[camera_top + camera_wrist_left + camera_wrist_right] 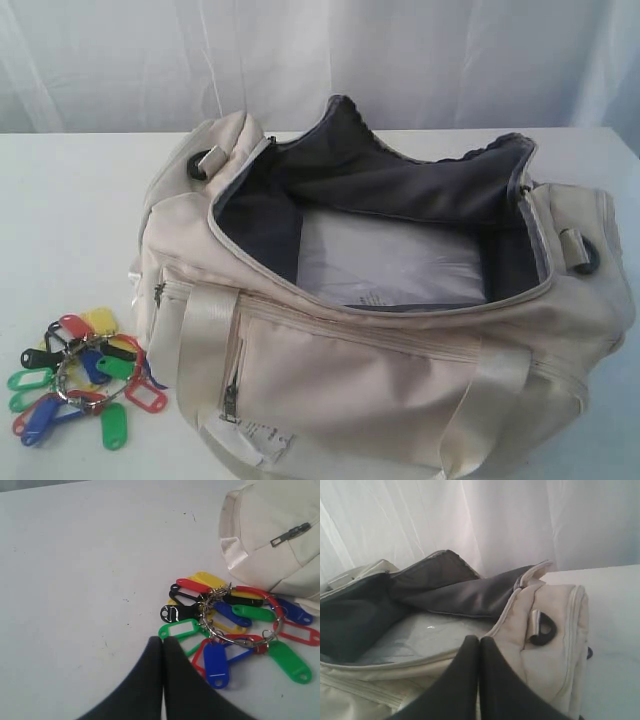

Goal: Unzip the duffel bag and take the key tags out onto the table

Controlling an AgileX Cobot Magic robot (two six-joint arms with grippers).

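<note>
Nearest, the lower front of the duffel bag (pixel 400 380) runs off the frame. Its white paper label (pixel 262 442) is partly cut off, and the print is too small to read. Just left of the bag, the key tags (pixel 80 378) lie heaped on the bench (pixel 70 220), outside the bag and close to its corner; whether they touch it is unclear. The left claw (pixel 162 641) sits just beside the tags, its dark fingers pressed together and holding nothing. The right claw (pixel 479 640) is likewise closed and empty, at the bag's right end near a black strap ring (pixel 542 630).

Further back the main zip stands open. The mouth gapes on dark grey lining (pixel 350 170) and a pale flat panel (pixel 390 262) on the floor, with the inner corners lost in shadow. Bare white bench spreads left of the bag and behind it, up to a white curtain (pixel 300 50).
</note>
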